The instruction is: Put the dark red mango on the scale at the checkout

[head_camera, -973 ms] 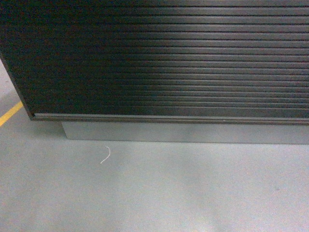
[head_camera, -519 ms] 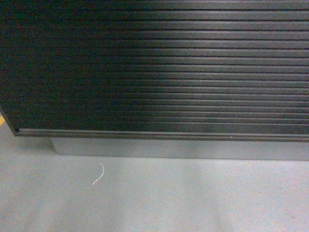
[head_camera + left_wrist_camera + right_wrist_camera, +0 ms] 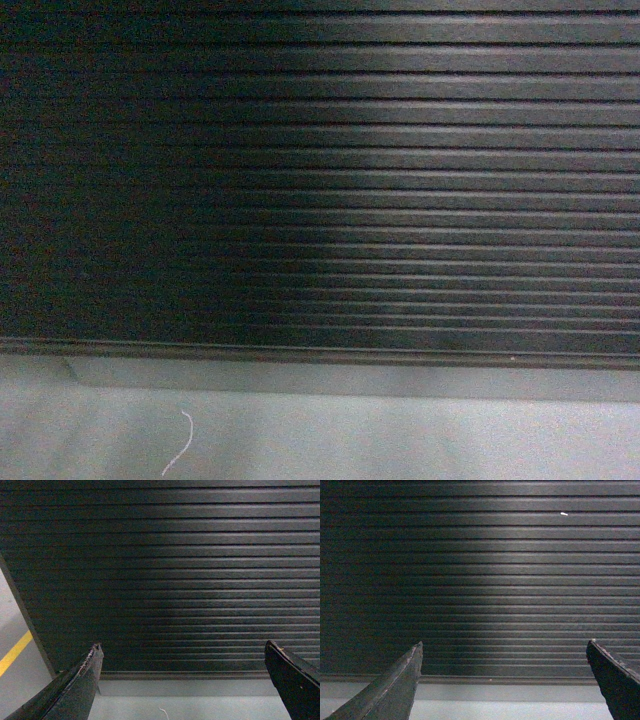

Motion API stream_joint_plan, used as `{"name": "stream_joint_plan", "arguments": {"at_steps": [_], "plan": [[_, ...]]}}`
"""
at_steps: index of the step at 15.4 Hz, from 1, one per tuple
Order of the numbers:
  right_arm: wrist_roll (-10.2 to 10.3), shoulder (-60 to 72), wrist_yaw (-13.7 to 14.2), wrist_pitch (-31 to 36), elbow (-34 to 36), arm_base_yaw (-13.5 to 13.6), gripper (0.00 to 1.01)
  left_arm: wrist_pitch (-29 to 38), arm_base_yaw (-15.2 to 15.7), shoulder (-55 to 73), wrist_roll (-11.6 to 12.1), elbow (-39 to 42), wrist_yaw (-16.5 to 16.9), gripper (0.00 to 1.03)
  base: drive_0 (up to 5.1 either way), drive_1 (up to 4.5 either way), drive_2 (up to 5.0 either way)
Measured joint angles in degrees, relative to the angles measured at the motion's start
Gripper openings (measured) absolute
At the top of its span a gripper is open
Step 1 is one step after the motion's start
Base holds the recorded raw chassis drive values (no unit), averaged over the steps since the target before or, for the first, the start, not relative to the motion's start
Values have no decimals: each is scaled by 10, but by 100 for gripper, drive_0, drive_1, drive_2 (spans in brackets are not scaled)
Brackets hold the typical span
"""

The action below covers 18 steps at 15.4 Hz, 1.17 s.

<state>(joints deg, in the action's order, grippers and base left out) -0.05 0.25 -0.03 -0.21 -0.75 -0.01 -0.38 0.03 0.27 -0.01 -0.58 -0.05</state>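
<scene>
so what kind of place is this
Probably a shop or mock-store checkout area, seen low and close: the checkout's ribbed black front fills every view, above a smooth grey floor with a yellow floor line.

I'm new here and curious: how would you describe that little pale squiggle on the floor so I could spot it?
Find the big checkout with its black, horizontally ribbed front. Below it runs a plain grey kick strip, then the grey floor. There, lower left in the head view, lies a thin white curled thread, the only bright mark on that bare floor.

This looks like a shop. The checkout (image 3: 330,180) is a big black counter with long ridges across its front, filling the view from 9 to 3 o'clock. A gray floor (image 3: 400,440) lies at 6 o'clock, with a yellow line at 8 o'clock.
</scene>
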Motion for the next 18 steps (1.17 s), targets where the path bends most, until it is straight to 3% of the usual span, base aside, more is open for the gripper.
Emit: {"name": "stream_joint_plan", "arguments": {"at_steps": [6, 18], "plan": [[0, 0, 0, 0, 0, 0, 98, 3, 0, 0, 0, 0, 0, 98, -4, 331, -339], [0, 0, 0, 0, 0, 0, 98, 2, 0, 0, 0, 0, 0, 98, 0, 0, 0]]}}
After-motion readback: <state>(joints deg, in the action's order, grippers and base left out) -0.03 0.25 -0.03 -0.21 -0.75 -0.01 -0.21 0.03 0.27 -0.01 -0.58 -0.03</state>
